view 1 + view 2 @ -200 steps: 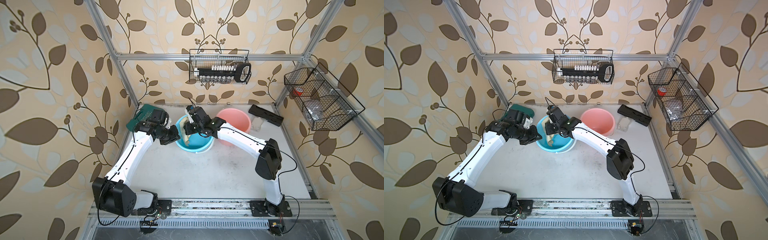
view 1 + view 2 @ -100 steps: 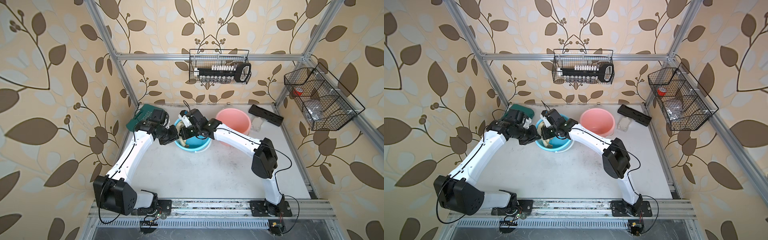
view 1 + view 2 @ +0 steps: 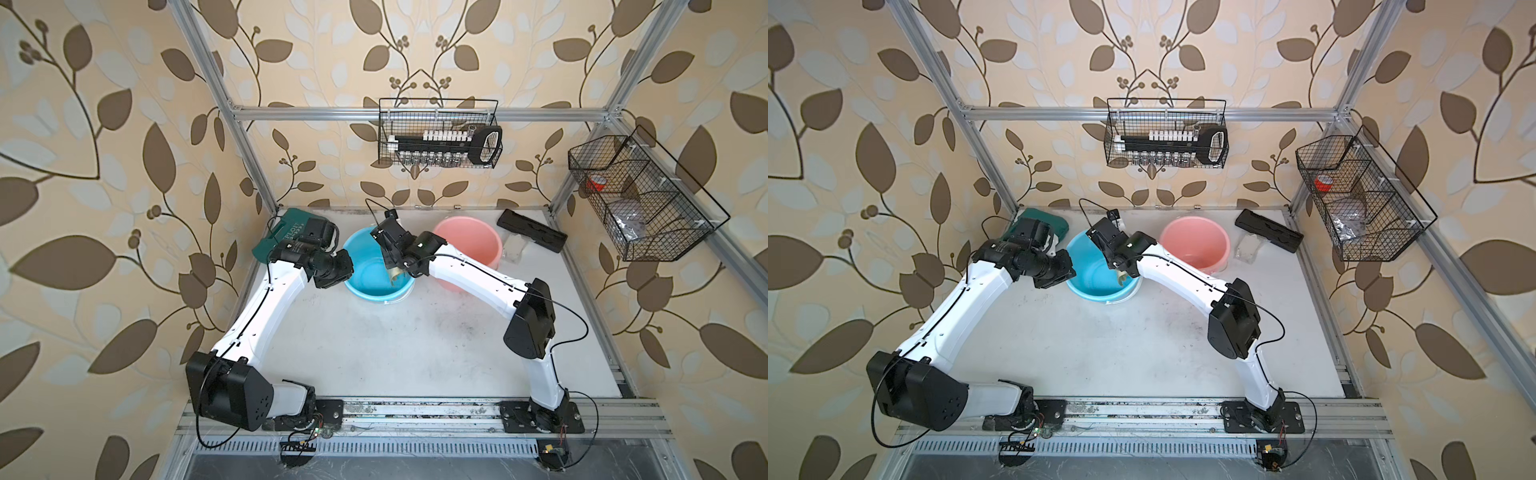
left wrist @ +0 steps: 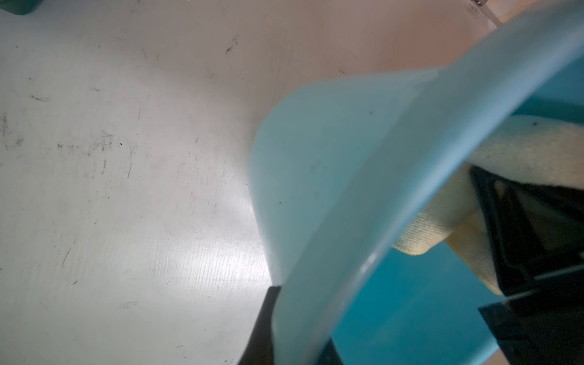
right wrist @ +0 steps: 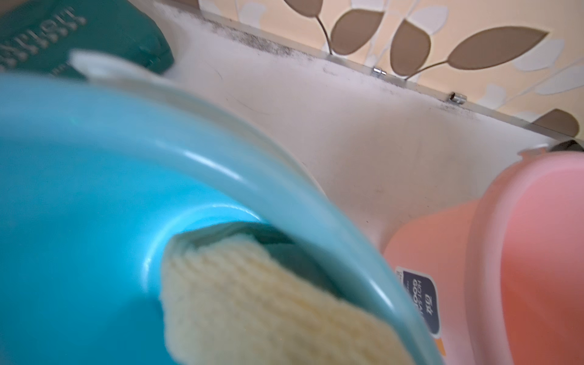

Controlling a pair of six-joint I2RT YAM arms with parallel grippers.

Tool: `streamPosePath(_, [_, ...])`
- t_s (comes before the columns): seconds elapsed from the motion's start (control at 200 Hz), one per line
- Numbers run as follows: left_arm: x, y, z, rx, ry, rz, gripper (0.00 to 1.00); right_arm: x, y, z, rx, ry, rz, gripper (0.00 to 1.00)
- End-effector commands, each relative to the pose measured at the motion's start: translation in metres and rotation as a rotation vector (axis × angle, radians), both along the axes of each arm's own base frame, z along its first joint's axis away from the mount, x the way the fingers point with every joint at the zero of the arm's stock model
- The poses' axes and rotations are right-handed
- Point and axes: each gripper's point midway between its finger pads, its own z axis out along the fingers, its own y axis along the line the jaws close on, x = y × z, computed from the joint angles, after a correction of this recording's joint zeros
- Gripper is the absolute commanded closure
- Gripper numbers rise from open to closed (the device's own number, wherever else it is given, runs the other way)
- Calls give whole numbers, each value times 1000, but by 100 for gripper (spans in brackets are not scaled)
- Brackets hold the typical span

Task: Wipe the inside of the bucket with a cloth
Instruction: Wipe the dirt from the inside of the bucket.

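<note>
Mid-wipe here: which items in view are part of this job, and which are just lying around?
In use: blue bucket, cloth, left gripper clamping the bucket's rim, right gripper holding the cloth inside.
Lying about: pink bucket, green case, black tray, back wire basket, side wire basket.

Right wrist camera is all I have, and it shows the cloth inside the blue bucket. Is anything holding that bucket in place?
Observer: Yes. The left gripper is shut on the wall of the blue bucket, one finger outside and one inside.
Operator: Does my own gripper actually have the cloth?
Observer: The left wrist view shows the right gripper shut on the cloth, which bulges out past its fingers.
Operator: Are the two arms close to colliding?
Observer: In both top views they are at opposite sides of the bucket's rim and not touching.
</note>
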Motion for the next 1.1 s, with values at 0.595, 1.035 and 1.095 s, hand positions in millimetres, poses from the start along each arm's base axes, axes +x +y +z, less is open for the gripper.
streamPosePath(0.595, [22, 12, 37, 71, -129, 39, 100, -117, 21, -73, -8, 559, 372, 100])
streamPosePath(1.035, [17, 11, 36, 61, -119, 29, 100, -131, 117, -28, 569, 701, 623, 100])
streamPosePath(1.095, [16, 8, 34, 49, -112, 23, 100, -117, 104, -39, 471, 663, 557, 100])
